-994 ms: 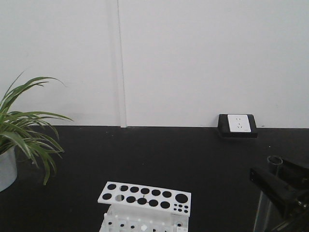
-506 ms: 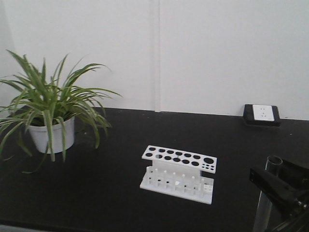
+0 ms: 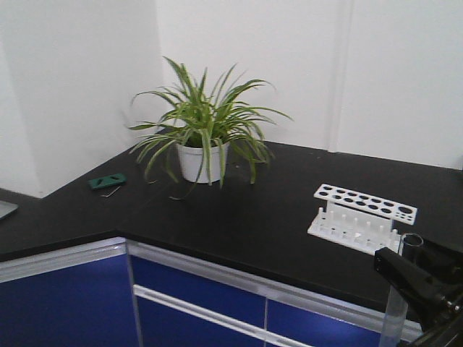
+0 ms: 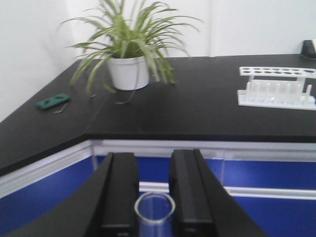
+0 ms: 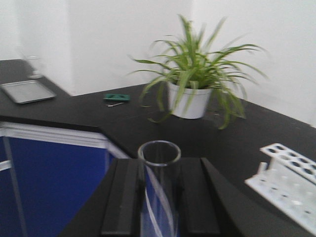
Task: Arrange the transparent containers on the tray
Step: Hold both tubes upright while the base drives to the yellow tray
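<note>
A black countertop [image 3: 239,217] wraps the corner of a white-walled room, above blue cabinet fronts [image 3: 65,303]. Both claws are loaded. The left gripper [image 4: 154,170] has its jaws narrowed to a slot around the left tube [image 4: 154,210], and the right gripper [image 5: 159,170] pinches the right tube [image 5: 159,197] in the same way, each tube upright with its rim up. The main risk appears to be slippage: a smooth round wall held between two flat pads could slide or tip if an arm swings sharply, and both tubes seem to sit out in front of the counter edge, so a drop would likely go to the floor. Too hard a squeeze might crack the thin wall. The tray is in view on the counter, off to the left. The tubes are colourless and thin-walled with a plain round rim, and the blue cabinet shows straight through them. A pale streak runs down the right one. Beyond them stands a white rack [image 3: 362,217], its round holes apparently empty, then a potted plant [image 3: 206,144] whose trailing leaves a passing arm could brush, and a small green object [image 3: 107,181] well apart.
</note>
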Tool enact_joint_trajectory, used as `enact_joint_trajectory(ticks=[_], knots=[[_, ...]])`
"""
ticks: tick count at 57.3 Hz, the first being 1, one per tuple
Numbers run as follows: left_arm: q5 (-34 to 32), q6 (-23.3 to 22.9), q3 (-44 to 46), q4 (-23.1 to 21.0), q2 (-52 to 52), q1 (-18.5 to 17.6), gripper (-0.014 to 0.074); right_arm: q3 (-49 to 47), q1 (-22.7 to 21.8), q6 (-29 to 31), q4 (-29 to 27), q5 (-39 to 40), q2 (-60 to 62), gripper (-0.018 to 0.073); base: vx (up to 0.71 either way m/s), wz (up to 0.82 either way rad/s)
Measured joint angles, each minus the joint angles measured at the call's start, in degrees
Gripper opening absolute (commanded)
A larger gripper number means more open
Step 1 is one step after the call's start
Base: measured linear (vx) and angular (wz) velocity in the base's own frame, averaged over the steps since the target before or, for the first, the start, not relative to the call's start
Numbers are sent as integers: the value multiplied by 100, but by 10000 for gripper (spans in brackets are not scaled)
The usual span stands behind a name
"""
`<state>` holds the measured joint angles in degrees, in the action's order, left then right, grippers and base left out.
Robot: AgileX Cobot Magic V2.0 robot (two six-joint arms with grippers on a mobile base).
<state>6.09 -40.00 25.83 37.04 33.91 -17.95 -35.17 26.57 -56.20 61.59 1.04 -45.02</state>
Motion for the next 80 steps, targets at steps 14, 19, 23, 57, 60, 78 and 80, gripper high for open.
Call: enact_joint_trajectory(ticks=[14, 19, 23, 57, 60, 78, 80], knots=[[0, 0, 0, 0, 0, 0, -6, 0, 0, 0, 0, 0, 0, -13, -37, 55], [0, 0, 0, 0, 0, 0, -6, 0, 0, 0, 0, 0, 0, -13, -36, 57], [0, 0, 0, 0, 0, 0, -6, 0, 0, 0, 0, 0, 0, -13, -36, 55], [0, 0, 0, 0, 0, 0, -6, 0, 0, 0, 0, -10, 0, -13, -32, 47], [0, 0, 0, 0, 0, 0, -6, 0, 0, 0, 0, -14, 0, -13, -26, 55], [0, 0, 0, 0, 0, 0, -6, 0, 0, 0, 0, -35, 0, -13, -21, 67], [0, 0, 0, 0, 0, 0, -6, 0, 0, 0, 0, -35, 0, -13, -16, 76]])
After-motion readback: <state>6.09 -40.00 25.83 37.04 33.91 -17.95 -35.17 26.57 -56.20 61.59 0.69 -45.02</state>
